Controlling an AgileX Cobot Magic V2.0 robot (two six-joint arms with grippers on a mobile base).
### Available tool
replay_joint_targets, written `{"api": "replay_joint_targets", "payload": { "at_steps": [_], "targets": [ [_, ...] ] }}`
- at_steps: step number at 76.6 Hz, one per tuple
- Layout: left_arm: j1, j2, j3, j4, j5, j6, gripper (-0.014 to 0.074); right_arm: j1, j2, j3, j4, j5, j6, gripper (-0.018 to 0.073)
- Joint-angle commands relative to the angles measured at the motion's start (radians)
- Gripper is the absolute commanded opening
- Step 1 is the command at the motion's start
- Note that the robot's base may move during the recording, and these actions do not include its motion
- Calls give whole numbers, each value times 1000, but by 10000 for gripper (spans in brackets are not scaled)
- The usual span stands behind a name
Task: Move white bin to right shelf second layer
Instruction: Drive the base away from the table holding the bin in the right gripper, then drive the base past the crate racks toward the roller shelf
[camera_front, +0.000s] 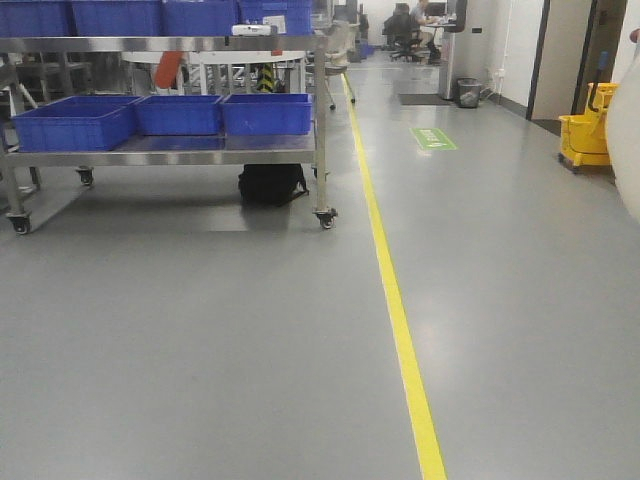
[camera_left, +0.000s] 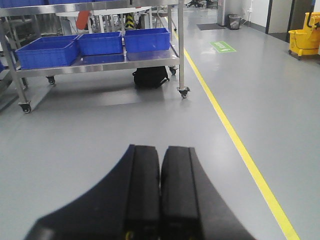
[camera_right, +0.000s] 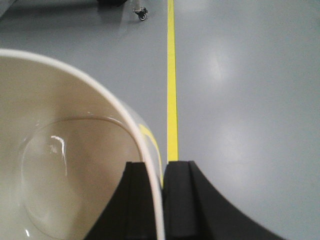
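The white bin (camera_right: 65, 165) fills the left half of the right wrist view, its glossy cream inside facing the camera. My right gripper (camera_right: 159, 167) is shut on the bin's rim, one black finger inside the wall and one outside, and the bin hangs above the grey floor. A blurred white curve at the right edge of the front view is the bin's side (camera_front: 625, 130). My left gripper (camera_left: 161, 152) is shut with nothing in it, its two black fingers pressed together over bare floor. The right shelf second layer is out of view.
A wheeled steel cart (camera_front: 170, 155) with several blue crates (camera_front: 180, 112) stands ahead on the left, a black bag (camera_front: 272, 184) under it. A yellow floor line (camera_front: 395, 300) runs forward. A yellow mop bucket (camera_front: 588, 128) and a bin (camera_front: 468, 92) stand at the far right.
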Motion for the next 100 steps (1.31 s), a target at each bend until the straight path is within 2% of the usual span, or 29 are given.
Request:
{"api": "replay_joint_targets", "payload": {
  "at_steps": [1, 100],
  "targets": [
    [-3, -14, 37, 0, -86, -5, 85, -7, 2, -32, -6, -92, -3, 29],
    [-3, -14, 37, 0, -86, -5, 85, -7, 2, -32, -6, -92, -3, 29]
  ]
}}
